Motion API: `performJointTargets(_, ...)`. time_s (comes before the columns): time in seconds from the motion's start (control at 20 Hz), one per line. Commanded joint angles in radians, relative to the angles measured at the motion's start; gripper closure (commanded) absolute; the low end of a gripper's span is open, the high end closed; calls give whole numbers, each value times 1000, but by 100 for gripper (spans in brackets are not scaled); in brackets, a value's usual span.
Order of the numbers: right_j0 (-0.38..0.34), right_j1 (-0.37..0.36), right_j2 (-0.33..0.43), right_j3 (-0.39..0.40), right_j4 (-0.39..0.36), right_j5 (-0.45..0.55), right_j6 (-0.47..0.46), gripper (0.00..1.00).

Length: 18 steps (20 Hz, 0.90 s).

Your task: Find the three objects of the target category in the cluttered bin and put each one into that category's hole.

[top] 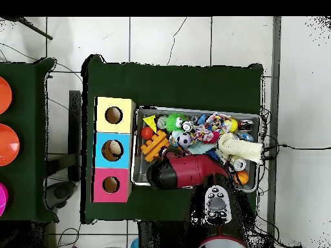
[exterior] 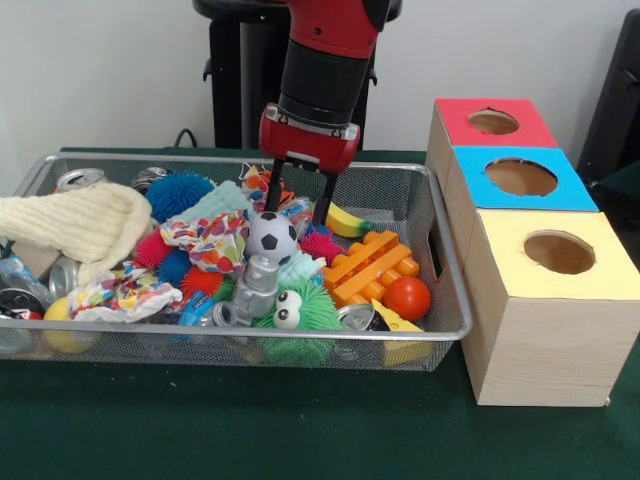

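The wire mesh bin [exterior: 452, 262] is full of mixed toys; it also shows in the overhead view [top: 135, 145]. My gripper [exterior: 298, 203] hangs open over the bin's far middle, its two black fingers [exterior: 272, 192] dipping into the clutter. A clear crumpled plastic piece [exterior: 297, 211] lies between them, and I cannot tell whether they touch it. A crushed clear bottle with blue markings [exterior: 12, 273] lies at the bin's left end. The red-topped box's hole [exterior: 493, 122] is at the far right, also seen in the overhead view [top: 111, 185]. In the overhead view the arm hides the gripper.
The blue-topped box [exterior: 570, 188] and the yellow-topped box [exterior: 610, 268] stand nearer than the red one. In the bin are a cream knitted hat [exterior: 80, 222], a grey robot toy [exterior: 260, 280], orange bricks [exterior: 368, 265], a red ball [exterior: 407, 297], spiky balls [exterior: 180, 194] and cans [exterior: 80, 179].
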Motion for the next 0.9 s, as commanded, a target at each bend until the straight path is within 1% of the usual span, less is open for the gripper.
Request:
performJointTargets(0.05,-8,54,37,27,-17,-64,84,0)
performJointTargets(0.6,-10,73,25,41,-24,-126,92,0)
performJointTargets(0.9,-25,76,31,54,-26,-142,85,0)
